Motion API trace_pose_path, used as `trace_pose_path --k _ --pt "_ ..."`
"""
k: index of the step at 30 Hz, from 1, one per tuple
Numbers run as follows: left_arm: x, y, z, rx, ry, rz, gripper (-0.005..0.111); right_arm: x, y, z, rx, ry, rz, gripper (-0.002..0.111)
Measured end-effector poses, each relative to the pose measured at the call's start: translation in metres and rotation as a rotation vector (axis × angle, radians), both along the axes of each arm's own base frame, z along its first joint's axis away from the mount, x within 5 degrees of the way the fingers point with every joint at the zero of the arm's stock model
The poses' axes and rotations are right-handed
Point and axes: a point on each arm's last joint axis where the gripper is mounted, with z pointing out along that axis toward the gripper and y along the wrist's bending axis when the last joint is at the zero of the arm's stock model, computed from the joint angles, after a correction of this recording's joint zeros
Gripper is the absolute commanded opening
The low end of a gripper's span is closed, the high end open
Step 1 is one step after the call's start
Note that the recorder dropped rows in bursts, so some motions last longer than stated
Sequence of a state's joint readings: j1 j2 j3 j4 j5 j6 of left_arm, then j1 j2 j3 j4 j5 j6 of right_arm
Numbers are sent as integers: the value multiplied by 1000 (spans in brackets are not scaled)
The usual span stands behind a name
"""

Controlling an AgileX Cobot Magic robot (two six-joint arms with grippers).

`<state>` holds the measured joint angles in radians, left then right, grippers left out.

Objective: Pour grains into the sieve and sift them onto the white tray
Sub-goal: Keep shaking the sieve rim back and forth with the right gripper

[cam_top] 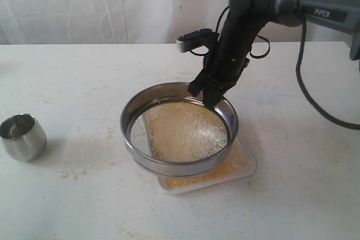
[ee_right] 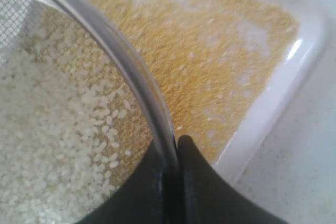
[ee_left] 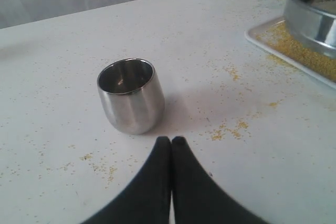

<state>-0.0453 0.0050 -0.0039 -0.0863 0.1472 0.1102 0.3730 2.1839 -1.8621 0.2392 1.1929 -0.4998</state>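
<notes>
White curtain (cam_top: 84, 4) hanging all along the back, and in front of it a big pale desk (cam_top: 67, 206) dusted with stray yellow specks. Roughly mid-desk sits the white tray (cam_top: 249, 167). The sieve (cam_top: 174, 167) is right over it and covers most of it, so only the near edge and one corner of the tray poke out. Honestly can't tell whether the sieve is resting on the tray or held a touch above it. The right end effector (cam_top: 207, 98) comes down off the dark arm and is pinching the far rim of the sieve. The wrist camera on that arm shows the two black tips squeezed onto the thin steel edge, one inside the ring and one outside. The grains (cam_top: 180, 130) are in two places. A paler, whitish, coarser heap lies on the mesh inside the sieve, and a finer sandy-yellow layer is spread over the floor of the tray underneath. A patch of bare mesh shows on the side of the sieve toward the cup. That cup (cam_top: 22, 136) is small, shiny steel, standing upright with its mouth up, well apart from the tray. The left end effector (ee_left: 170, 145) hovers near it, tips pressed together with nothing between them and not touching it. A black cable (cam_top: 298, 80) hangs off the right arm.
</notes>
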Motion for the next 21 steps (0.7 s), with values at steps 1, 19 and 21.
trace_pose_path --k 1,19,21 --pt "0 0 0 0 0 0 0 -1 2 0 -40 -5 -43 0" --pt "0 0 0 0 0 0 0 2 -10 5 -144 -77 -167 0" --pt "0 0 0 0 0 0 0 6 -9 7 -88 -83 -215 0"
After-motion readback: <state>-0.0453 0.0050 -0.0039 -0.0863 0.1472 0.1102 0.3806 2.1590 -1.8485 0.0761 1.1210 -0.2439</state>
